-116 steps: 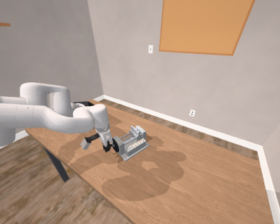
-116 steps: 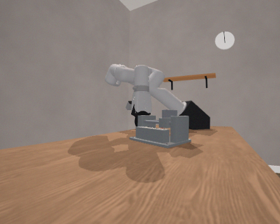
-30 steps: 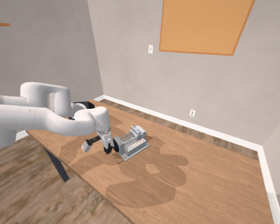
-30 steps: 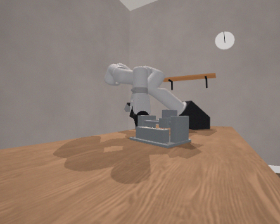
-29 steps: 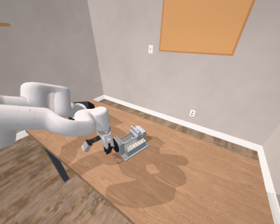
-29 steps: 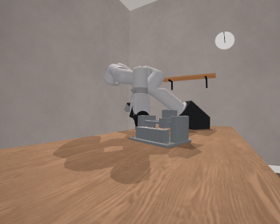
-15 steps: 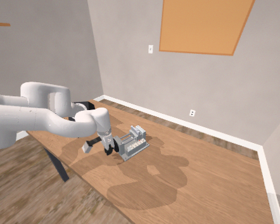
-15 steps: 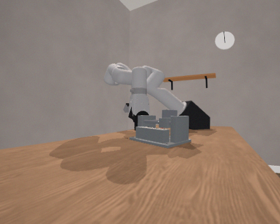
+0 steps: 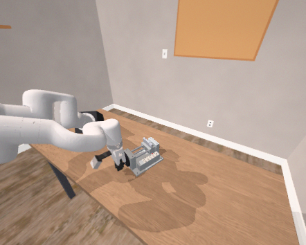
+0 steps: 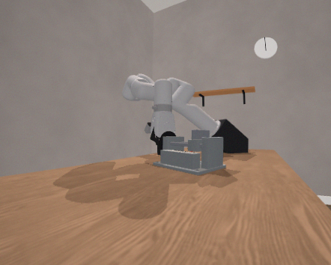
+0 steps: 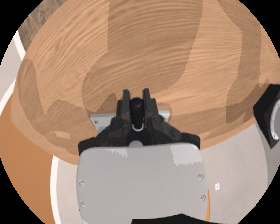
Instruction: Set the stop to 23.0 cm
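Note:
A grey stop fixture (image 9: 146, 156) stands on the wooden table, with rails, a scale strip with small marks and a grey block at its far end. It also shows in the exterior view (image 10: 191, 155). My gripper (image 9: 120, 162) is at the fixture's near end and is shut on the handwheel (image 9: 127, 160), a dark part mostly hidden by the fingers. In the wrist view the two dark fingers stand close together, pointing down over the table. The scale reading is too small to tell.
The arm's black base (image 10: 232, 138) stands behind the fixture at the table's back edge. The table's front edge (image 9: 104, 204) runs well away from the fixture on the near side. A wall shelf (image 10: 225, 91) hangs behind.

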Robot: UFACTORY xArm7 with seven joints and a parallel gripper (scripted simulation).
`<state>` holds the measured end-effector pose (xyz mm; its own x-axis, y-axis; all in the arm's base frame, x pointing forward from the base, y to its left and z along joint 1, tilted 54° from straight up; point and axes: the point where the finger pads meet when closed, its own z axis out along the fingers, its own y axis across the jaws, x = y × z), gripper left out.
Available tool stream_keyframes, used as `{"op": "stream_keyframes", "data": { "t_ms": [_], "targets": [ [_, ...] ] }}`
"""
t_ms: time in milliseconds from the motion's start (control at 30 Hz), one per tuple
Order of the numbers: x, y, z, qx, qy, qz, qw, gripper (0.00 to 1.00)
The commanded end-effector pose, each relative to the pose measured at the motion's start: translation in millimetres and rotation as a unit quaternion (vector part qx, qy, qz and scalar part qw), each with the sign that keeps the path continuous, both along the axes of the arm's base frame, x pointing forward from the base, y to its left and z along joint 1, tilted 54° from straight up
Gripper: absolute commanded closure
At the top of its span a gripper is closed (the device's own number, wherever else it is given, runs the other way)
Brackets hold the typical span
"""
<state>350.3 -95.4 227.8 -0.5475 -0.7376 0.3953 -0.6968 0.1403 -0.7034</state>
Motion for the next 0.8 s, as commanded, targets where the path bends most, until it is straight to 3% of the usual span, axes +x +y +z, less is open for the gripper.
{"op": "stream_keyframes", "data": {
  "t_ms": [0, 767],
  "targets": [
    [3.3, 0.0, 3.5, 0.000, -0.001, 0.001, 1.000, 0.94],
    [12.5, 0.8, 17.9, 0.000, -0.001, 0.001, 1.000, 0.94]
  ]
}}
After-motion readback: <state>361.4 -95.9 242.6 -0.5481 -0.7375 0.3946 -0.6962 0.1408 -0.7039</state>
